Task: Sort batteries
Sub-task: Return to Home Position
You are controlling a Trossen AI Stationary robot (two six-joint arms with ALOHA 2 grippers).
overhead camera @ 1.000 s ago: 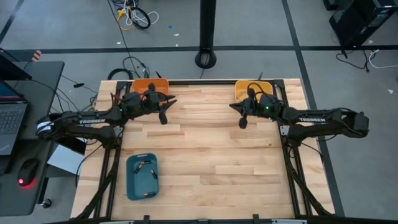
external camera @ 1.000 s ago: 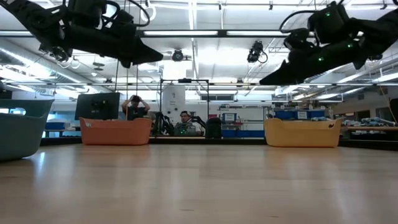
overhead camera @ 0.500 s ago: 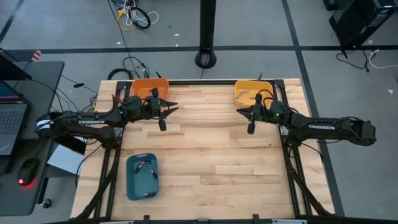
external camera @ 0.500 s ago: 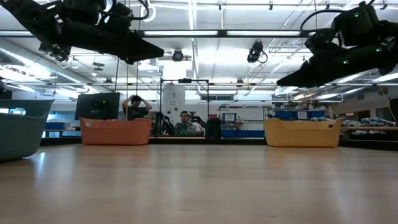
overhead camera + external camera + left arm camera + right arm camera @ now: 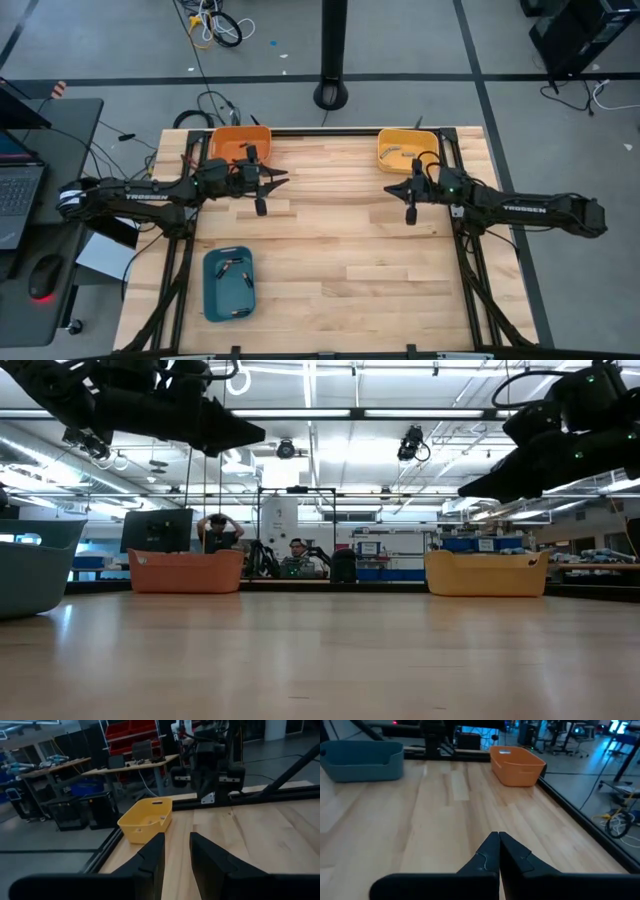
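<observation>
**A:** Left wrist view. What are the fingers doing?

**B:** The left gripper point(image 5: 176, 841) has its two fingers a little apart, with nothing between them. In the right wrist view, the right gripper point(image 5: 498, 840) has its fingers pressed together, and they hold nothing either.

**A:** Where do they sit over the table point(image 5: 340, 250)?

**B:** From above, the left one hangs just in front of the orange bin point(image 5: 240, 140) at the far left corner. The right one hangs just in front of the yellow bin point(image 5: 400, 148) at the far right corner. The low view shows both well up off the wood.

**A:** And the batteries point(image 5: 226, 265)?

**B:** The ones I can make out lie in the blue bin point(image 5: 228, 285) near the front left. There is something pale in the yellow bin that is too small to name. I can't tell what is in the orange bin. I see no loose battery on the wood.

**A:** So which step is this?

**B:** I'd say the sorting itself is done. Both arms are empty and raised, which looks like the return to rest rather than a pick or a drop.

**A:** What does the next move need?

**B:** No gripping at all. Each arm needs to fold back towards its own side. The wrists should stay high enough to pass the bin rims, since each gripper is close to one. A low swing could nudge the orange or yellow bin out of place.
</observation>
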